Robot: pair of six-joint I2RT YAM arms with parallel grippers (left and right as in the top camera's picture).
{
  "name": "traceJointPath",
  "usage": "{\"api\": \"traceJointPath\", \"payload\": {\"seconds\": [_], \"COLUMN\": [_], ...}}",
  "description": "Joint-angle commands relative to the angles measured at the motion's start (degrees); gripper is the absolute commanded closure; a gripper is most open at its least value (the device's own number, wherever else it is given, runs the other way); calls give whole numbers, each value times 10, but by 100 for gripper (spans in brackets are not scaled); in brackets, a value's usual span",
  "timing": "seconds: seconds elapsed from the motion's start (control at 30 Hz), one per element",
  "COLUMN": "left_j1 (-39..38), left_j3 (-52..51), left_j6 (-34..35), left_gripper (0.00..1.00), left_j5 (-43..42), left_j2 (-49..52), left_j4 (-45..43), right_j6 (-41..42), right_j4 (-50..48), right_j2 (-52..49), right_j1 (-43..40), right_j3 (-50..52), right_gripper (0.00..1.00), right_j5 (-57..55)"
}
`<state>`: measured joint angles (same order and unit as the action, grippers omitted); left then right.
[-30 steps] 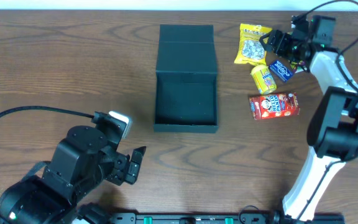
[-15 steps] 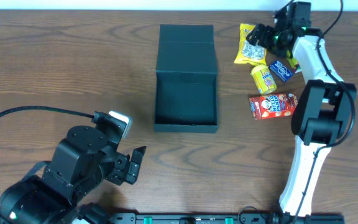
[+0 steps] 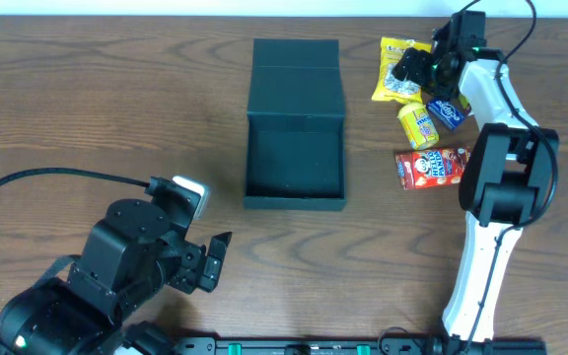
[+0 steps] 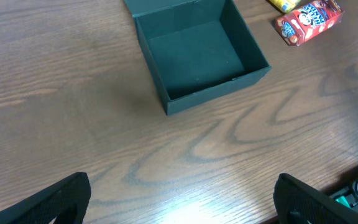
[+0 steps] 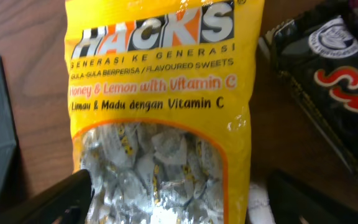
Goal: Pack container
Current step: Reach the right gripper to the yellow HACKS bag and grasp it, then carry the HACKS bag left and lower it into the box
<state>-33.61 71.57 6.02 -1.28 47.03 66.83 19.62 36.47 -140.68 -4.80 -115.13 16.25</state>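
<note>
Overhead: dark teal-black matte square cardboard container (image 3: 295, 202) at the middle of the brown wooden table (image 3: 87, 99), open, flap lid laid back to the far side. At its right, apart from it, a yellow plastic bag of sweets (image 3: 387, 89), a small yellow packet (image 3: 418, 126), a blue packet (image 3: 449, 111) and a red packet (image 3: 434, 167). Right gripper (image 3: 409, 71) above the yellow bag. Left gripper (image 3: 212, 258) near the front edge, well apart from the container.

Left wrist: the container ahead, the red packet at upper right. Black left fingers (image 4: 48, 202) at both lower corners, spread wide, grasping nothing.

Right wrist: the yellow bag close, printed "HACKS", wrapped sweets behind a clear window. Black wrapper with red letters (image 5: 328, 81) at right, the container's edge at left. Right fingers (image 5: 61, 199) spread beside the bag's lower part, released; cannot tell whether touching.
</note>
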Motion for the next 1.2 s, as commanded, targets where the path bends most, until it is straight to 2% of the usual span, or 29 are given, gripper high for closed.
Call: {"api": "traceJointPath", "payload": {"seconds": [0.0,0.1,0.27,0.5,0.77,1.17], "left_j1": [-1,-1,-1,-1,-1,-1], "left_j3": [7,7,7,7,7,7], "left_j6": [4,4,4,4,4,4], "left_gripper": [5,5,5,5,5,5], "left_j5": [4,4,4,4,4,4], "left_j2": [-2,-2,-2,-2,-2,-2], "left_j4": [1,1,1,1,1,1], "right_j6": [7,8,7,7,5,-38], "right_j4": [1,2,0,0,17,128], "right_j2": [-21,-24,-25,-24,-3,85], "right_j1": [13,15,15,15,15,38], "right_j3": [-11,-11,-11,-11,-51,-134], "right_gripper": [18,35,71,98,99,99], "right_j5": [-5,-13,-24,-23,7,59]}}
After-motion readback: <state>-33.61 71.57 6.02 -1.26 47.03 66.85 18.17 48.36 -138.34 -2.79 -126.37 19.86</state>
